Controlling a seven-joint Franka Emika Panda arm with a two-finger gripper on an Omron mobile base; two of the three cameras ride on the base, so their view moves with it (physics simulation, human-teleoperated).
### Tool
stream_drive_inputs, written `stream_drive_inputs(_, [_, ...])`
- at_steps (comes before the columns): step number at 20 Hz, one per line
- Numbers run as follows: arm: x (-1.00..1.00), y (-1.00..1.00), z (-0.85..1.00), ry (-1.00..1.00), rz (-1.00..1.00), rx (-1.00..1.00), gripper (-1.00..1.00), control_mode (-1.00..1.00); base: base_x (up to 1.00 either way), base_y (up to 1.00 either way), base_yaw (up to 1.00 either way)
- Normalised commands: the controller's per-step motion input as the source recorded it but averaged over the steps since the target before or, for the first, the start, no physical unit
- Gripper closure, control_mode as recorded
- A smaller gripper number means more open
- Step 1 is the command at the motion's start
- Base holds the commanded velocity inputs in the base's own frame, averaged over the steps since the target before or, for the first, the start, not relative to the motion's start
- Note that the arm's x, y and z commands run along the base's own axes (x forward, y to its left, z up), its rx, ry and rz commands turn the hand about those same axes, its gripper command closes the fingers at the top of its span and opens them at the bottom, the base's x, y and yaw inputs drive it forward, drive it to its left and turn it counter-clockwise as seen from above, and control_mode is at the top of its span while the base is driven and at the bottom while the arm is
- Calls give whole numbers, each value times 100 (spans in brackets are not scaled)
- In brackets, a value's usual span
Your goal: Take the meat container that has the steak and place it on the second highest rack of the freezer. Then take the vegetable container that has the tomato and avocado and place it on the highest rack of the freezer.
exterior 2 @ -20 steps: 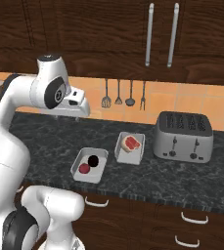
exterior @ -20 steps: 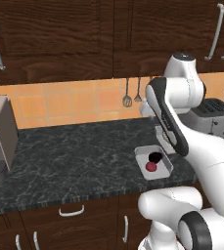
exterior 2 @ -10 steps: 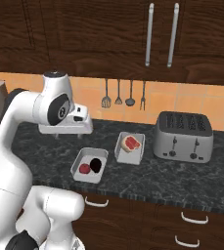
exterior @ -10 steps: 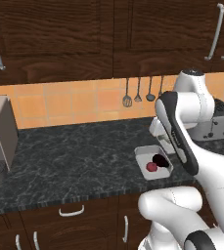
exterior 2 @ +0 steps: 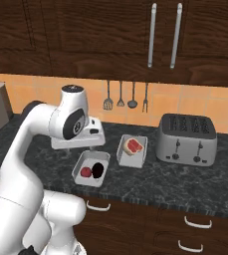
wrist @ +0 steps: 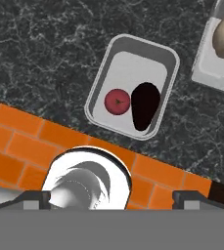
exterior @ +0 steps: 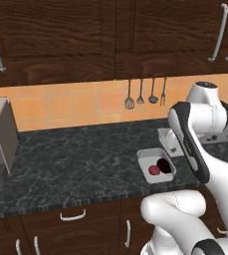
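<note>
Tomato (wrist: 117,101) and avocado (wrist: 145,105) lay touching side by side in the vegetable container (wrist: 114,63) on the dark marbled table (exterior 2: 150,179), the avocado a black shape with no surface detail to read. Just beside that container, on the side toward the toaster (exterior 2: 186,139), sat the meat container (exterior 2: 124,158) with the steak (exterior 2: 134,146); from the hand camera it was cut off at the frame edge, showing one pale corner. The gripper (wrist: 113,199) hung above the vegetable container, fingertips (wrist: 35,197) spread wide and holding nothing. The gripper and forearm hid almost all of the meat container from the left. Four utensils (exterior 2: 126,94) hung on the tiled wall behind the vegetable container.
</note>
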Motion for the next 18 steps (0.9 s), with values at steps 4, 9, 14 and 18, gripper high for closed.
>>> stream_drive_inputs(4, [1,-30,-20,0,35,0,-100,-100,0,0,0])
stream_drive_inputs(9, [0,-38,-24,0,62,0,-100,-100,0,0,0])
stream_drive_inputs(14, [-1,-28,-17,-2,69,0,-100,-100,0,0,0])
stream_drive_inputs(18, [-16,-11,-3,-24,61,0,-100,-100,0,0,0])
